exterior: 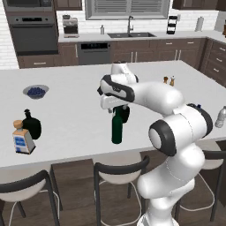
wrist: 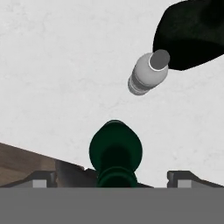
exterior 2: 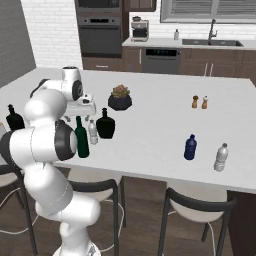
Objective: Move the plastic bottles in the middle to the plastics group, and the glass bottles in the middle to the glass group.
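A tall dark green glass bottle (exterior: 117,129) (exterior 2: 81,140) (wrist: 115,151) stands near the island's front edge. My gripper (exterior: 114,107) (exterior 2: 81,115) (wrist: 113,178) hangs open right over its cap, one finger on each side and gripping nothing. Just behind the green bottle are a small clear plastic bottle (exterior 2: 93,133) (wrist: 148,73) and a squat black flask (exterior 2: 105,125) (wrist: 192,30) (exterior: 125,114). At the far left stands the glass group, a black flask (exterior: 32,125) (exterior 2: 14,119) and a square cork-stoppered bottle (exterior: 23,139). The plastics group, a dark blue bottle (exterior 2: 190,147) and a clear bottle (exterior 2: 220,157) (exterior: 220,117), is on the right.
A bowl of blueberries (exterior: 36,91) sits at the back left and a potted plant (exterior 2: 120,98) behind the middle bottles. Salt and pepper shakers (exterior 2: 199,102) stand further right. Stools (exterior: 119,170) are tucked under the counter's front edge (exterior 2: 165,175).
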You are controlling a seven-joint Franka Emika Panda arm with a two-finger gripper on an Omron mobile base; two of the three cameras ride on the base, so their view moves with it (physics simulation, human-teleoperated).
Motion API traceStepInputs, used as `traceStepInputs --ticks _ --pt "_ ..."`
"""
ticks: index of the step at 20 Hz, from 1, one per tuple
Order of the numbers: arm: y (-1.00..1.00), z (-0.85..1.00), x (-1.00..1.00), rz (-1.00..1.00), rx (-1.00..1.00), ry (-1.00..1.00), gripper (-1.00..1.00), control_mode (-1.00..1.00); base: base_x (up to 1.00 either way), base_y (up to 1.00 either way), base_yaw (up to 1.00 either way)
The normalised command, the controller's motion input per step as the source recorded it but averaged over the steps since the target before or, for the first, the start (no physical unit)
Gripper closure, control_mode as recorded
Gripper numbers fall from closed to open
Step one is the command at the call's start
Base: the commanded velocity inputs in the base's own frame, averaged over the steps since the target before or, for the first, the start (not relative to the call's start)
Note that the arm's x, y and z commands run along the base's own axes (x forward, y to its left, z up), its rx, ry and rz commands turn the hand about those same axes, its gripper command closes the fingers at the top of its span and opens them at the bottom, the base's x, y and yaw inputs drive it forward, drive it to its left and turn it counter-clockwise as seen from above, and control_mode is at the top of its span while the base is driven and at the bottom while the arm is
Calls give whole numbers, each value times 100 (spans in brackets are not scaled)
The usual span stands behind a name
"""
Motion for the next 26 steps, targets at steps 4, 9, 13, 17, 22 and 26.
traceStepInputs --ticks 4,9,13,17,22,26 --pt "0 -10 0 0 0 -7 -100 -100 0 0 0" --pt "0 -9 2 0 0 -9 -100 -100 0 0 0" --pt "0 -7 0 0 0 -7 -100 -100 0 0 0" --pt "0 -12 5 0 0 0 100 -100 0 0 0" --pt "0 -2 1 0 0 0 100 -100 0 0 0" --pt "-7 0 -14 0 0 0 100 -100 0 0 0"
